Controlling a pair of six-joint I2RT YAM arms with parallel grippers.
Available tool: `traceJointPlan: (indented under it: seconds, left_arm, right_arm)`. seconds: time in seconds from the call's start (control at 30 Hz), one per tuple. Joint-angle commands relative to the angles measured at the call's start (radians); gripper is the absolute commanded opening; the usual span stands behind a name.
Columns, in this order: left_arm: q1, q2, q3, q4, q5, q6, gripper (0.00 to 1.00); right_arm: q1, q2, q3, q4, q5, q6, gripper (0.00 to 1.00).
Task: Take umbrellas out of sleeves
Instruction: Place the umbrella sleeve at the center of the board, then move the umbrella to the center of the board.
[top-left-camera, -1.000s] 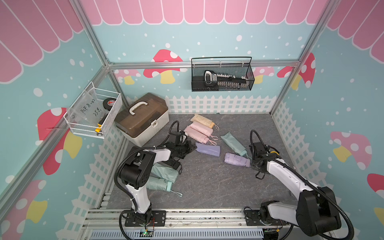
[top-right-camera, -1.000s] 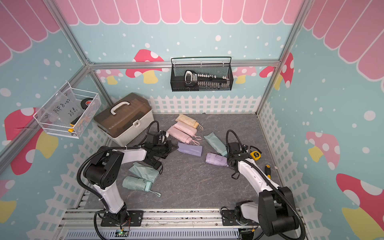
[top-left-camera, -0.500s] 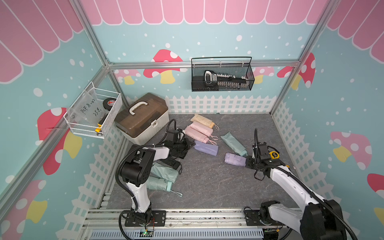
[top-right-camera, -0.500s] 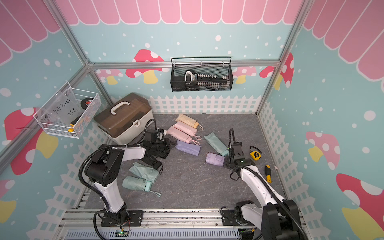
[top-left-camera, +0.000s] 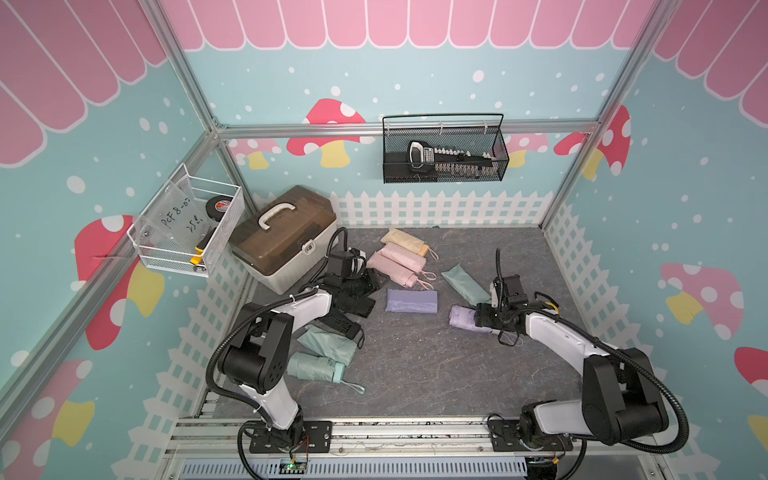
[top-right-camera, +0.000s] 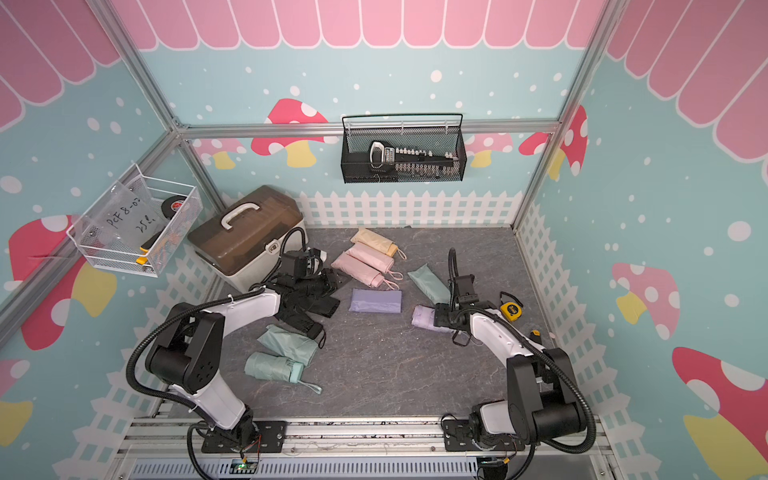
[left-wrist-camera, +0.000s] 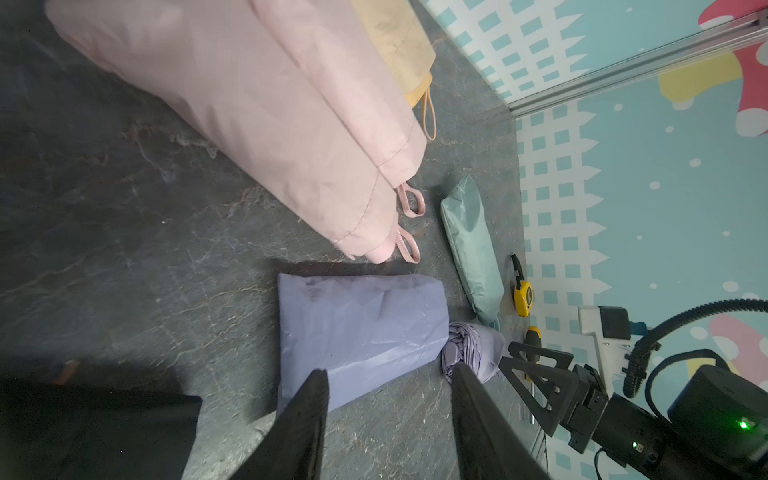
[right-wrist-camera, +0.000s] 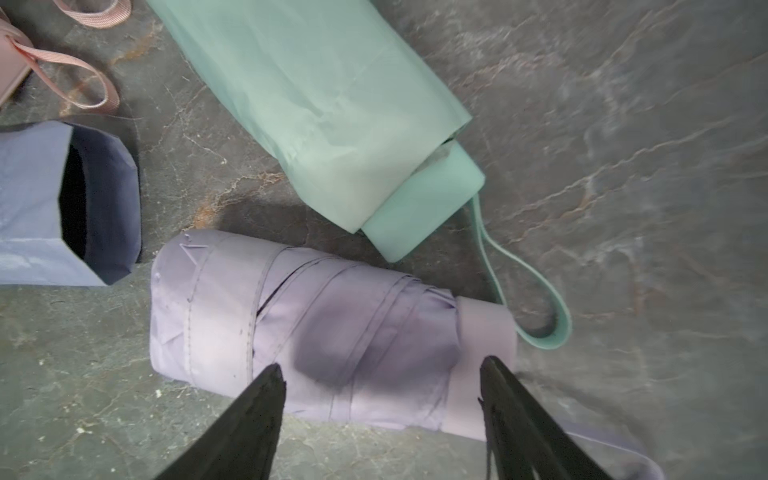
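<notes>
Your left arm and right arm: white shells, black round joint housings, black ribbed cable conduits, black bolted base plates; right gripper has black tapered fingers, green LED on wrist.

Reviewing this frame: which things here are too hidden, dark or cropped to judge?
- Black pile: in both top views the left arm overlaps it, black on black; umbrella or sleeve cannot be told.
- Screwdriver: in a top view only one end shows past the right arm.
- Lilac umbrella: its strap runs off the right wrist view's edge.
- Handwritten label: top views, too small to read fully.
</notes>
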Motion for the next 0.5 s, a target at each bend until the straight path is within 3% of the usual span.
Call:
traceJointPlan:
  seconds: [0.0, 0.2, 0.47]
  left_arm:
    - [0.002, -0.028, 0.029, -0.058, -0.024, 0.026, 0.48]
    - [0.002, -0.025, 0.025, -0.024, -0.005, 0.014, 0.47]
    - [0.002, -0.036, -0.009, -0.005, 0.000, 0.018, 0.47]
  right_arm:
    - [-0.006, -0.043, -0.023, -0.033, 0.082, 0.020, 0.78]
    - [-0.024, 0.055, -0.019, -0.007, -0.010, 0.040, 0.79]
    - [-0.029, 0.163, -0.010, 0.023, -0.033, 0.041, 0.78]
